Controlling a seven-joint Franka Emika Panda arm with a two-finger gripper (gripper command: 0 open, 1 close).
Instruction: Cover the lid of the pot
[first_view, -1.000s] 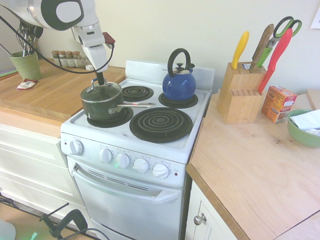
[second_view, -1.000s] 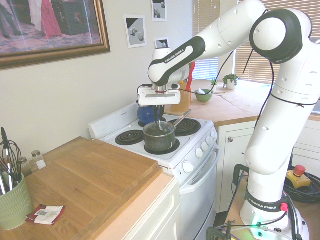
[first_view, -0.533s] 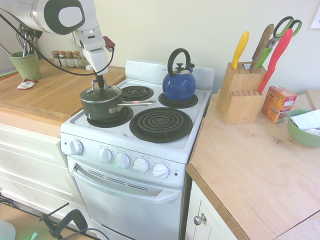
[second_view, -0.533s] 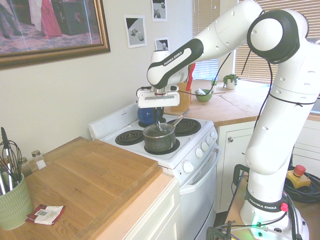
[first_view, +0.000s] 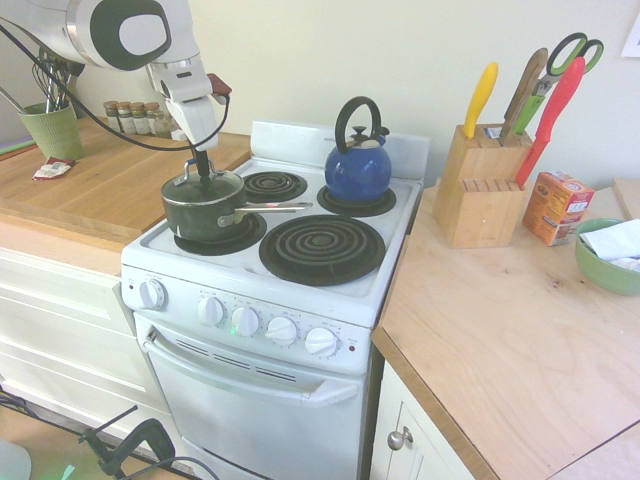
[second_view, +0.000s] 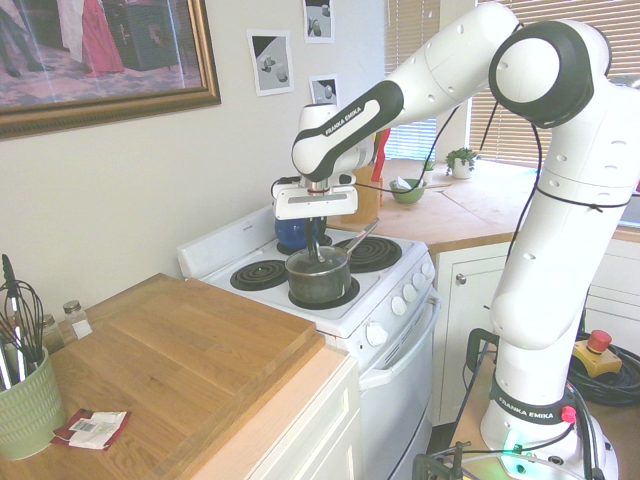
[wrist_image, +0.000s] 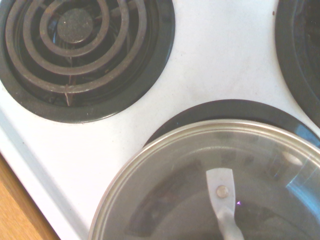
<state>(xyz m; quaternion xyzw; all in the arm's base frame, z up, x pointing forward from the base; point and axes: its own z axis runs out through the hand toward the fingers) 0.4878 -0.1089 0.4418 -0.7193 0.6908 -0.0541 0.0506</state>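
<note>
The dark pot (first_view: 200, 212) stands on the stove's front left burner, its long silver handle (first_view: 275, 209) pointing right. The glass lid (first_view: 212, 187) with its metal rim lies on the pot's mouth. My gripper (first_view: 201, 168) comes straight down onto the lid's small silver handle, its dark fingers shut beside it. From the other side, the gripper (second_view: 314, 250) stands right over the pot (second_view: 318, 280). The wrist view shows the lid (wrist_image: 165, 200) close up, with its silver handle strap (wrist_image: 221, 192) and the pot's dark inside showing through the glass.
A blue kettle (first_view: 357, 170) sits on the back right burner. The front right coil (first_view: 322, 248) and back left coil (first_view: 274, 185) are bare. A knife block (first_view: 480, 185) stands on the right counter. A wooden counter (first_view: 100, 185) with spice jars lies to the left.
The arm's wrist has shifted a little above the pot. The fingers stay down at the lid's handle, and pot and lid have not visibly moved.
</note>
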